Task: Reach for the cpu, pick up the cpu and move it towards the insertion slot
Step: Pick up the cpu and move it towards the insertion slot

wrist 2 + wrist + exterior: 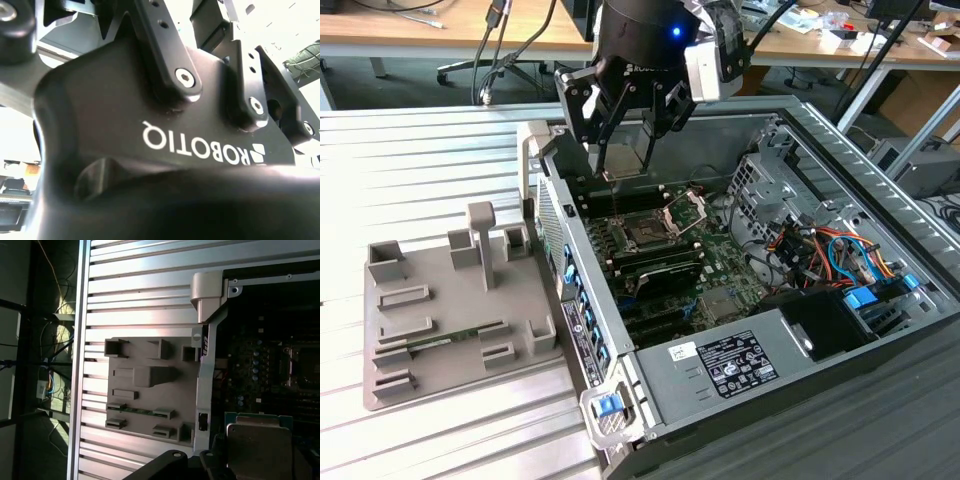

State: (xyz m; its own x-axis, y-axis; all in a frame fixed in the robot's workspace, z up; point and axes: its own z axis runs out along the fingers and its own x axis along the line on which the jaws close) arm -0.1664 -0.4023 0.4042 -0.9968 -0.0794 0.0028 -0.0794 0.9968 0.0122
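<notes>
In the exterior view my gripper point(625, 150) hangs over the open computer case, shut on the cpu point(623, 160), a small flat square chip held clear of the board. The chip is up and toward the case's back wall from the insertion slot point(646, 233), a dark square socket whose shiny metal frame point(686, 211) stands flipped open. In the first wrist view the cpu point(257, 450) shows its silver face with a tan rim, and the insertion slot point(300, 365) lies dim on the motherboard. The second wrist view shows the gripper's black body point(165, 150) up close.
A grey tray point(430, 375) with raised holders sits on the ribbed metal table at the exterior view's left, a green memory stick point(440, 340) lying in it. The tray point(185, 395) also appears in the first wrist view. Case walls, a drive cage point(760, 180) and coloured cables point(830, 250) surround the board.
</notes>
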